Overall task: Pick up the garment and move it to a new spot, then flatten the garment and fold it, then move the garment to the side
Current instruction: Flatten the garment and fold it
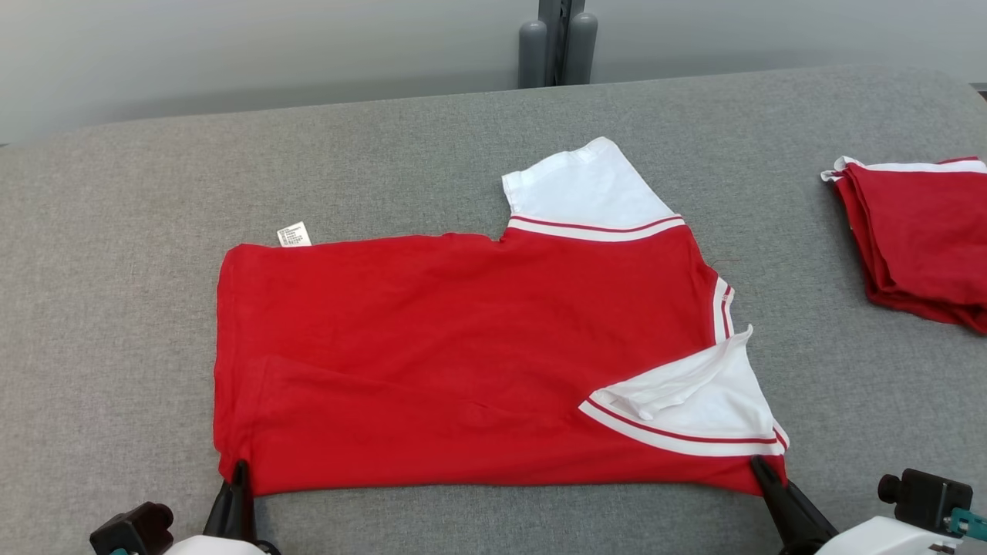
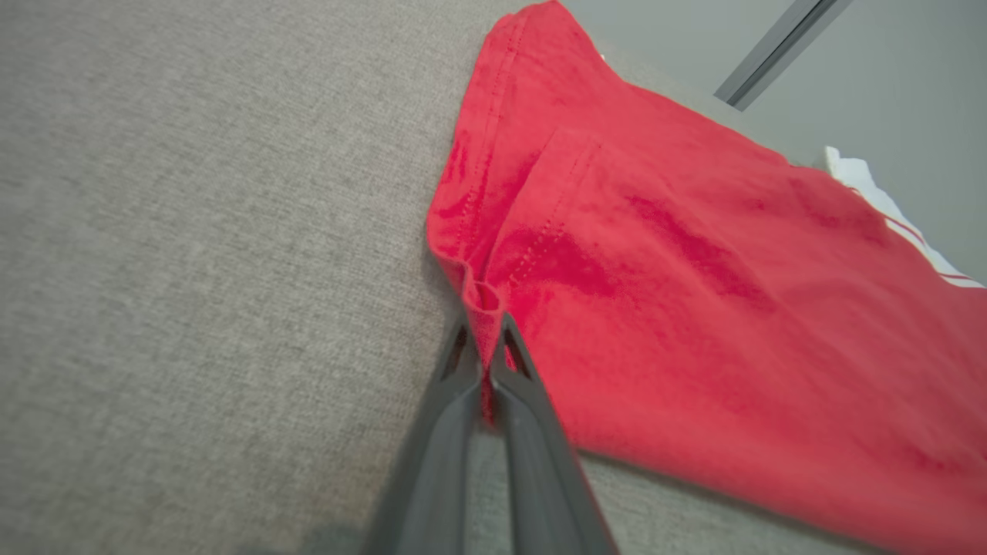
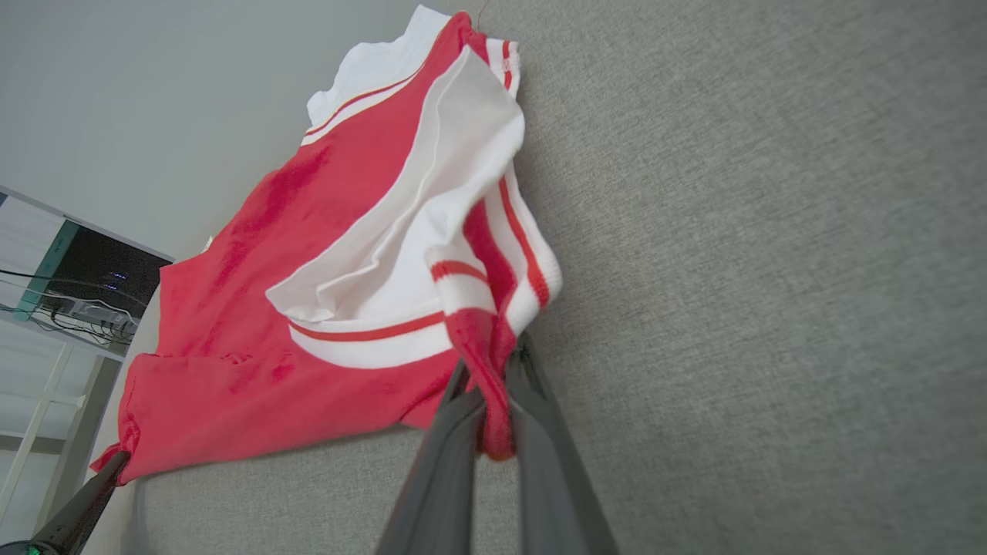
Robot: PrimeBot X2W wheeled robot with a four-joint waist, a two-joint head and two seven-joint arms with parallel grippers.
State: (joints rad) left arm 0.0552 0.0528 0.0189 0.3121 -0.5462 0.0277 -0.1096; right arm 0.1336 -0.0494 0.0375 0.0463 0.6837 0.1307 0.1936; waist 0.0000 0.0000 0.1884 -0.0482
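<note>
While left hand and right hand pinch the garment, its label is unreadable.

I list: garment flat and centred on the table, folded stack well apart to its right, left gripper at its near-left corner, right gripper at its near-right corner.

I see my right gripper pinching a red corner of the shirt, just below its folded white sleeve. The left gripper meets the opposite corner. The shirt lies on the grey surface.
</note>
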